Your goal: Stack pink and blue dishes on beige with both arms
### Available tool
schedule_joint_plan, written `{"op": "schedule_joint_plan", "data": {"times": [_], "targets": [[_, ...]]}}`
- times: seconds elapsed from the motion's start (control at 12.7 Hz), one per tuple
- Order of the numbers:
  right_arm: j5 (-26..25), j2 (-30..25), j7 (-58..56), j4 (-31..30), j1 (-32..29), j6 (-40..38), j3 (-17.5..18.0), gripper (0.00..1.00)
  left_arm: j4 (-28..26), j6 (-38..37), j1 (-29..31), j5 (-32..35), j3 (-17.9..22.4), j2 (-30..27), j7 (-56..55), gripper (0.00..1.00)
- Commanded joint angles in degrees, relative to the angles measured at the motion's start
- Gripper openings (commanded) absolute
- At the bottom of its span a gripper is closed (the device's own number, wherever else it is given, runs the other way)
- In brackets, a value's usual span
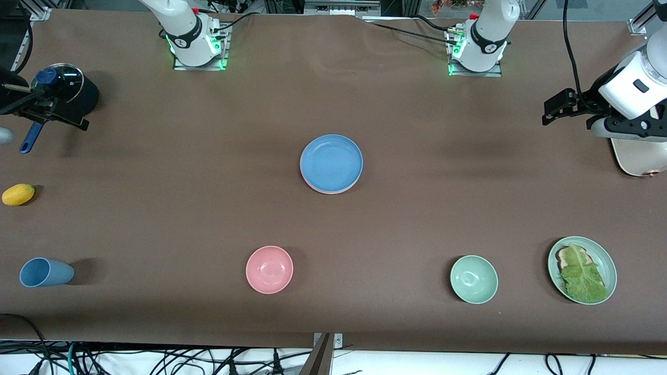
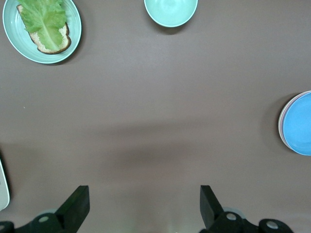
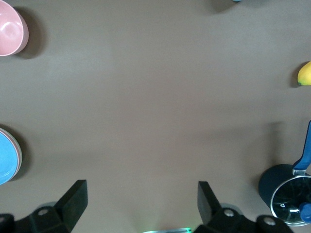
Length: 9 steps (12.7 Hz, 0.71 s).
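- Blue plate point(image 1: 331, 163) at the table's middle, top of a stack; thin pink plate rim point(image 1: 333, 191) peeks out under it at the edge nearer the front camera. Left wrist view shows pale rims point(image 2: 281, 121) layered under the blue; can't tell if the beige plate is in there.
- Pink bowl point(image 1: 269, 269) nearer the front camera than the stack, toward the right arm's end. Well apart from the stack.
- Pale green bowl point(image 1: 473, 278) also nearer the camera, toward the left arm's end.
- Pale green plate point(image 1: 604, 255) with bread and lettuce point(image 1: 583, 273) on it, beside the green bowl, closer to the left arm's end.
- Blue cup point(image 1: 46, 272) lying on its side, near the right arm's end of the table.
- Yellow lemon-like fruit point(image 1: 18, 194) farther from the camera than the cup.
- Black pot with glass lid point(image 1: 68, 91) and blue handle point(image 1: 31, 138) at the right arm's end.
- Cream board-like object point(image 1: 638, 156) at the left arm's end, partly under the left arm.
- Nothing stands close around the stack.
- Left gripper point(image 2: 145, 206) over bare table near the left arm's end, fingers spread wide, holding nothing.
- Right gripper point(image 3: 142, 204) over bare table beside the pot, fingers spread wide, empty.
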Motion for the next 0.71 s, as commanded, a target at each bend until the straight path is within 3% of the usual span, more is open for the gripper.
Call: {"op": "schedule_joint_plan", "data": {"times": [0.0, 0.63], "targets": [[0.6, 0.3, -0.2, 1.1, 0.0, -0.1, 0.1, 1.00, 1.1, -1.0, -0.5, 1.1, 0.3, 0.1, 0.4, 1.00], [0.4, 0.2, -0.4, 1.1, 0.2, 0.0, 0.3, 1.00, 1.2, -0.9, -0.5, 1.1, 0.4, 0.2, 1.0, 1.00]]}}
